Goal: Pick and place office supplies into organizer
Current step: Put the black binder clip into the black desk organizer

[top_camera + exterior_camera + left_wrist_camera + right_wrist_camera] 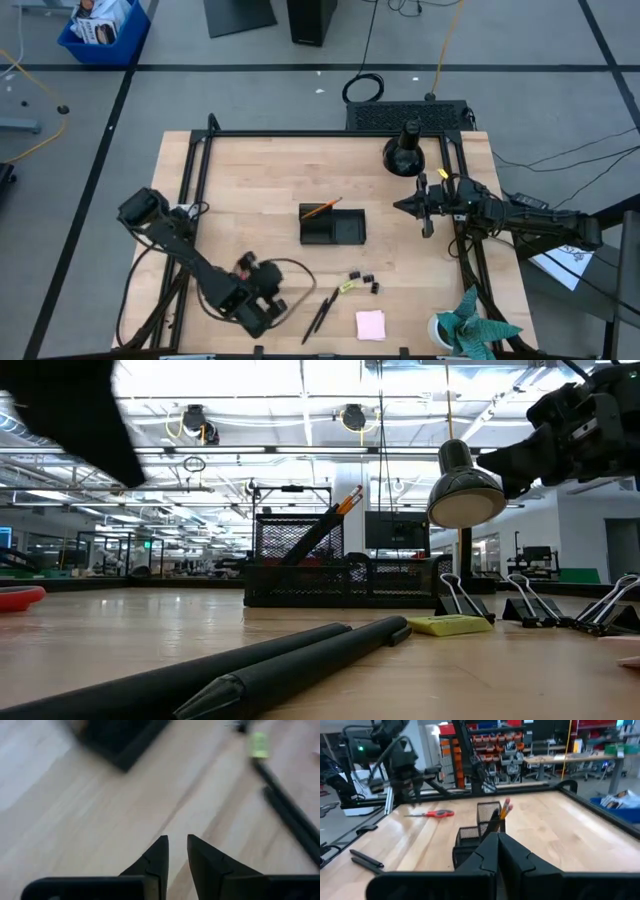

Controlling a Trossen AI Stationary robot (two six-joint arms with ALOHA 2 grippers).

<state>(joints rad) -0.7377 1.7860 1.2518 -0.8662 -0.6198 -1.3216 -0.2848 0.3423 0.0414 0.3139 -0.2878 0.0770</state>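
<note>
Wooden tabletop: the organizer (332, 226), a black mesh tray at centre, holds orange pencils (321, 209) and a black pen. Pens (322, 311), clips (364, 281), yellow item (346, 287), pink pad (371, 324) and scissors (431, 813) remain out. Left gripper (176, 851) hovers narrowly parted, empty; right gripper (497, 846) waits clenched, empty.

Pale wood table (260, 180), matt; black wire-mesh organizer (333, 226); glossy pens (250, 665).

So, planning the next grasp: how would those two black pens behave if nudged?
The black pens look round-barrelled and lie flat on the bare table, so they would probably roll sideways. They seem stiff and light, and may skid easily.
</note>
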